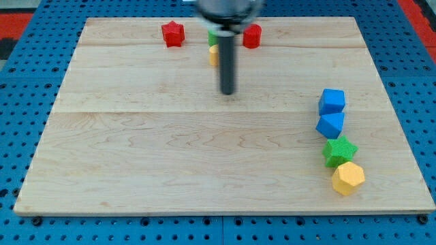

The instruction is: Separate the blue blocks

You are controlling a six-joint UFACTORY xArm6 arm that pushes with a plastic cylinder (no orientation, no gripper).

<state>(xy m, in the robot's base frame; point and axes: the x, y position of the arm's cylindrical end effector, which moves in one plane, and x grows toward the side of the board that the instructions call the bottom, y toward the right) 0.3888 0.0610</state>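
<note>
Blue blocks, two of them, sit near the board's right edge, about halfway down it, and they are touching: a blue cube (332,101) above, and a blue block (330,124) with slanted faces just below it. They head a short column that runs down toward the bottom right corner.

Going from the left: the left half of the wooden board (136,156) carries only one thing, a red star (173,33) close to the top edge, left of the middle. Next comes the rod, hanging down from the top edge at about the middle of the board. Its upper part is blurred. The tip (227,92) rests on bare wood, below the top row of blocks and touching none of them. It is well apart from the blue pair, which lies far off to its right and a little lower. The arm carries no jaws, just this rod.

Behind the rod, partly hidden, are a green block (213,37) and a yellow block (213,56) under it; their shapes cannot be made out. Just right of the rod, near the top edge, is a red block (253,35), roughly cylindrical.

At the right edge, under the blue pair, a green star (339,150) touches the lower blue block, and a yellow hexagon (349,177) touches the star, nearest the bottom right corner.
</note>
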